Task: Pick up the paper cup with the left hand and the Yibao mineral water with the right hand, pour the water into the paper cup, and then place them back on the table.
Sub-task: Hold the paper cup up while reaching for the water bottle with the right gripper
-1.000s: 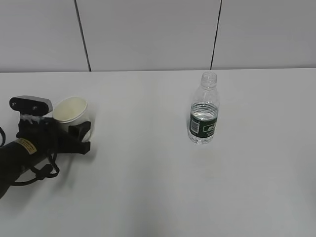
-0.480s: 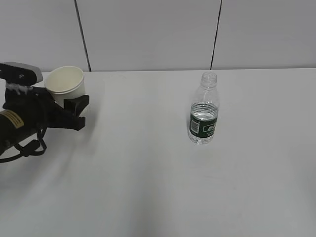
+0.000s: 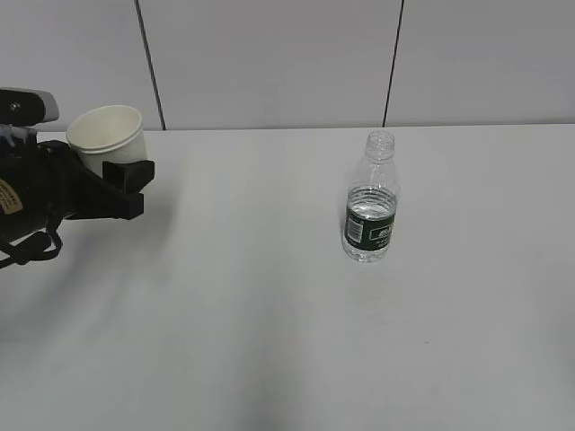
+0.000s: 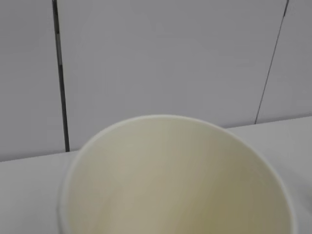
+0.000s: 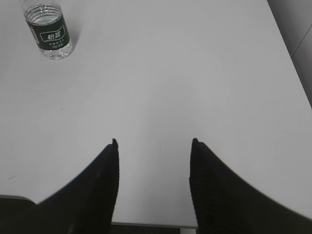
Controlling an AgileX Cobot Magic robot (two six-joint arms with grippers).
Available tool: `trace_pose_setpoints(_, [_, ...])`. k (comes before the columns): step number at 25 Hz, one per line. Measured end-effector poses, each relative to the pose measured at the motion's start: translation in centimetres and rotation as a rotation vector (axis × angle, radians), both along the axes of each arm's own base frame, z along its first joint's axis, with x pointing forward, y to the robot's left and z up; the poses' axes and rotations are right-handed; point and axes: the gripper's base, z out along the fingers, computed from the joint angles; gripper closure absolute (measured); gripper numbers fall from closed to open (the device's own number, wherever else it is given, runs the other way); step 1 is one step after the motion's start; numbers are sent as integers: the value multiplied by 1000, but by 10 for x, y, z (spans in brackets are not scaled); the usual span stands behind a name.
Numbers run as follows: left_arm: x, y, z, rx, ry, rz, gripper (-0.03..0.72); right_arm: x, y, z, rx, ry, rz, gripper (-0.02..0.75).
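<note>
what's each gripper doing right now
left gripper: closed on the paper cup, lifted off the table.
right gripper: open, empty.

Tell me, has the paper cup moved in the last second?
Yes. The paper cup rose and shifted left, from beside the bottle's label level to above the table's far edge.

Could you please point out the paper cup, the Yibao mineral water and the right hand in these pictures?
paper cup [image 3: 108,135]: exterior view, on its outer side wall below the rim.
Yibao mineral water [image 3: 369,232]: exterior view, on the green label band.
right hand [image 5: 153,142]: right wrist view, midway between the two fingertips.
</note>
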Motion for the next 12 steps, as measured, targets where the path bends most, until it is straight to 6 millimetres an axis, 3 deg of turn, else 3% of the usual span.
trace_pose_setpoints(12, [-21,-1,32,-15,56,-63,260,0,0,0,0,0,0,353])
